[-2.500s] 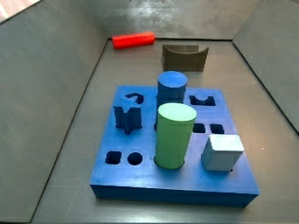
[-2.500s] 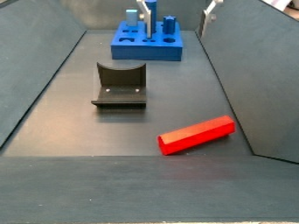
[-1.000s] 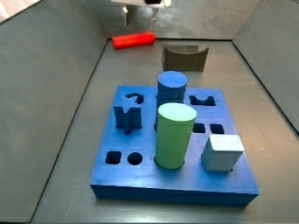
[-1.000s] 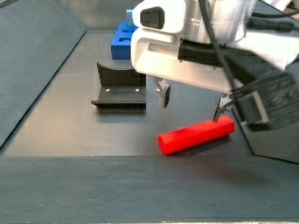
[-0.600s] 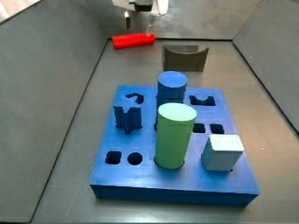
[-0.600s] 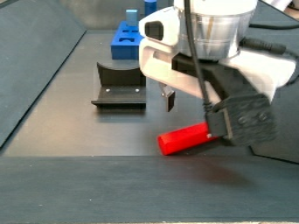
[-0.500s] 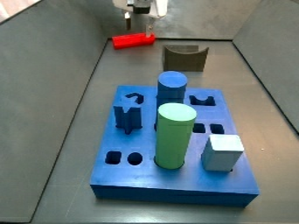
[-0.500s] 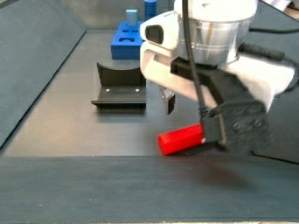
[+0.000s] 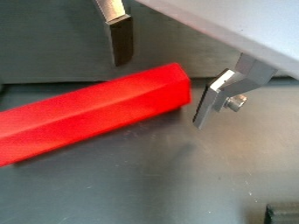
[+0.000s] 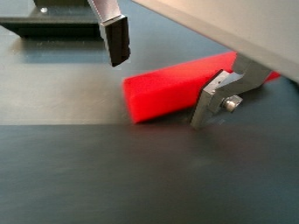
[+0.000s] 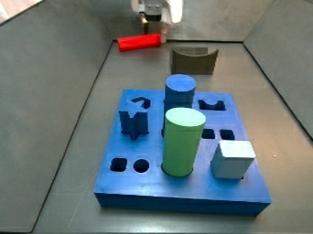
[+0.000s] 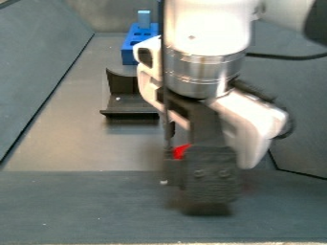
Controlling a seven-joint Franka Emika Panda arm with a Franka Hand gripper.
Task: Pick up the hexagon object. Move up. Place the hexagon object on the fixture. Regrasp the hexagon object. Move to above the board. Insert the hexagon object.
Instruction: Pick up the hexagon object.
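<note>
- Grey walls and a dark grey floor (image 11: 73,155) frame everything we see; in a side view the floor narrows toward the far end.
- Reading that side view from the left, we come first to the red rod (image 11: 138,42), lying flat near the far wall, with the gripper (image 11: 152,17) right above its right-hand end.
- Just right of the rod stands the fixture (image 11: 193,60), apart from the rod and nearer to us.
- Below it, in the foreground, sits the blue board (image 11: 116,187), carrying a dark blue notched peg (image 11: 134,120), a blue cylinder (image 11: 180,92), a tall light green cylinder (image 11: 184,142) and a whitish cube (image 11: 232,160).
- In a side view from the opposite end, the fixture (image 12: 128,96) is at the left, the board (image 12: 136,45) is far behind it, and the arm's big body fills the middle, so only a small patch of the rod (image 12: 181,150) shows.
- In both wrist views we see the gripper (image 9: 167,64) spread wide, its two silver fingers (image 9: 118,35) standing on either side of the rod (image 9: 87,110) near one end.
- Neither finger presses on the rod; a little floor shows between the dark pad and the red face in a wrist view (image 10: 117,42).
- The rod (image 10: 181,80) lies flat on the floor, crosswise between the fingers, with its cut end facing us.
</note>
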